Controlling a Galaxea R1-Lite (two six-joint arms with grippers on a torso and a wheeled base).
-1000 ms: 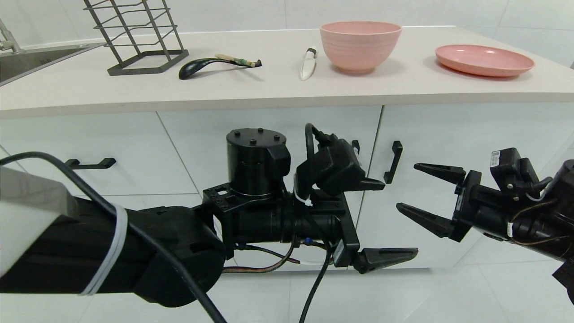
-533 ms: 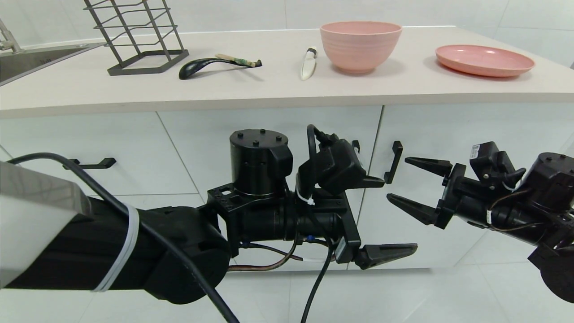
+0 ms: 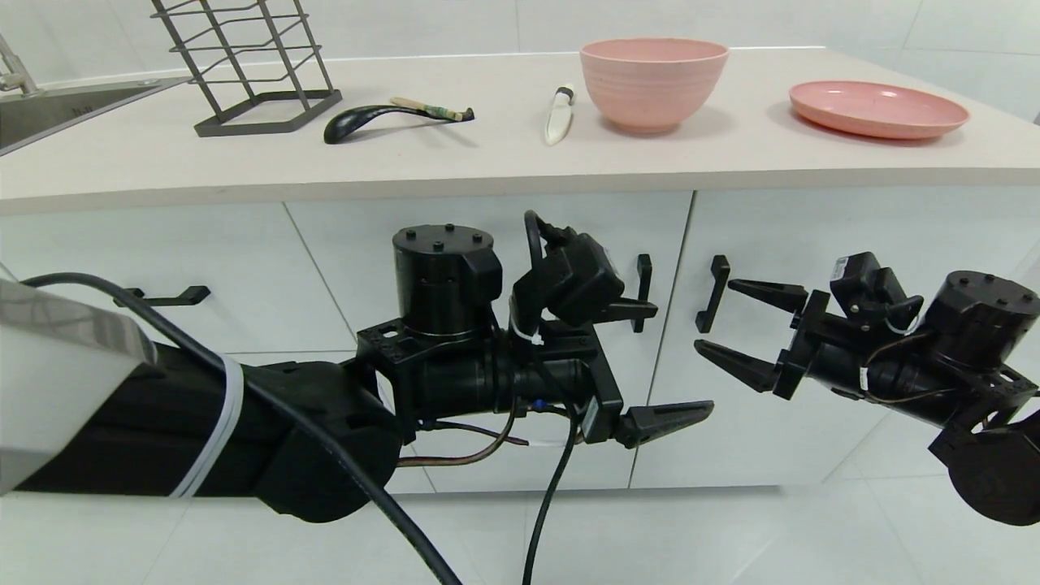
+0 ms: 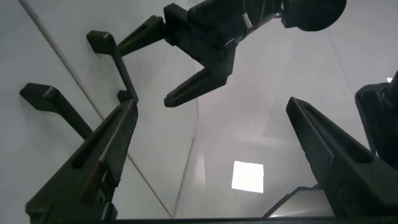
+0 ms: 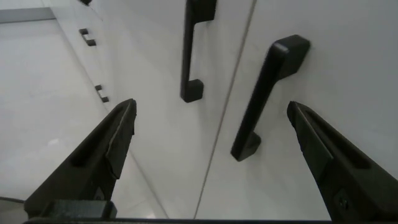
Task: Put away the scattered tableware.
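Above, bowl (image 3: 652, 81), plate (image 3: 877, 108), rack (image 3: 244, 128), below, cabinet handles (image 3: 712, 292)

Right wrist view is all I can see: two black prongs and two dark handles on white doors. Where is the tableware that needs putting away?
Observer: Up on the counter above those cupboard doors. A pink bowl and a pink plate stand there.
Operator: Anything smaller lying about?
Observer: Yes, a black spoon near a wire rack, and a white utensil beside the bowl.
Operator: Is the other arm carrying something?
Observer: No. The left gripper is open and empty, low in front of the doors.
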